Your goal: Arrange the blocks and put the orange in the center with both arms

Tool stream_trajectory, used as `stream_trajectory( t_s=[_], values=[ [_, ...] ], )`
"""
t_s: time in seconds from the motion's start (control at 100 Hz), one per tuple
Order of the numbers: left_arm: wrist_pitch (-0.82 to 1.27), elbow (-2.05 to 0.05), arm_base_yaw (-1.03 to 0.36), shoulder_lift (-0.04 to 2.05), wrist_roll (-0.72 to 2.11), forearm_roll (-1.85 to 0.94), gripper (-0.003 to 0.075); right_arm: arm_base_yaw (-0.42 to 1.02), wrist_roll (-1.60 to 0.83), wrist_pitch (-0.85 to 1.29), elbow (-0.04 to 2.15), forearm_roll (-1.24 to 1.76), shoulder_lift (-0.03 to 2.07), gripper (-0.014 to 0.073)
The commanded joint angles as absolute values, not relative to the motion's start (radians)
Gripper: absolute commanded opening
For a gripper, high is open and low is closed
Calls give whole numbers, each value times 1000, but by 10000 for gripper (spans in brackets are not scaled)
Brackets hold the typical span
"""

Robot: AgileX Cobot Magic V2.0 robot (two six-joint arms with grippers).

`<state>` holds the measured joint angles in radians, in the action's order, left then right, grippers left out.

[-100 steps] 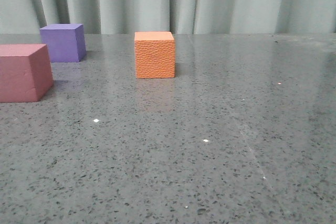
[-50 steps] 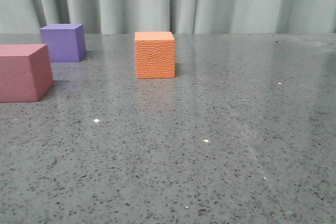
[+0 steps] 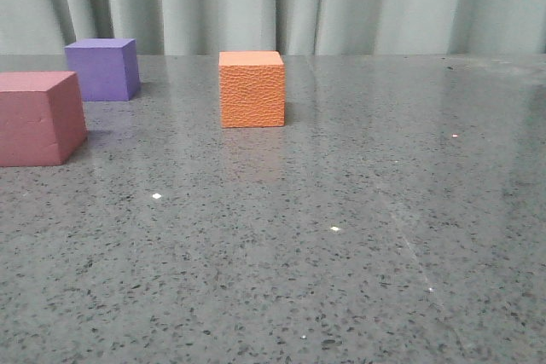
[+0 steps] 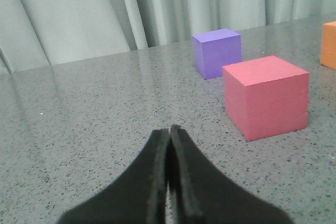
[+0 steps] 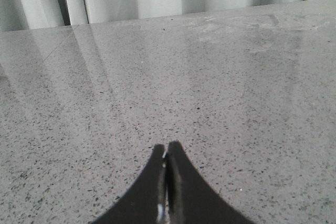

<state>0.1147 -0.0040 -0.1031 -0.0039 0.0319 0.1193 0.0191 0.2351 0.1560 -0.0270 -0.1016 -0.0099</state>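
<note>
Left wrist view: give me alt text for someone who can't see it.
The shut left gripper hangs over a grey speckled table, holding nothing. Beyond it stand a pink-red cube, a purple cube behind that, and an orange cube cut off at the frame's edge.

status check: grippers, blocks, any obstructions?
Left gripper shut, empty. Right gripper shut, empty. Orange cube, purple cube, pink-red cube apart on table, untouched. Nothing blocking.

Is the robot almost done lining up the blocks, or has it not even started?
It looks barely started. Nothing is arranged: the pink-red cube and purple cube sit together on the left, with the orange cube off to their right, not between them. The left gripper and right gripper are shut and empty. All moves remain.
</note>
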Motion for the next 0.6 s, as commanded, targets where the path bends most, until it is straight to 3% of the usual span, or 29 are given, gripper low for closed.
stream_trajectory(
  t_s=[0.0,0.38,0.59],
  values=[
    [35,49,-100,-37,25,118,-19,14,226,67,-14,-101,-36,-67],
    [-91,29,-100,-37,25,66,-19,14,226,67,-14,-101,-36,-67],
    [41,-126,-100,44,18,-138,-19,14,226,67,-14,-101,-36,-67]
  ],
)
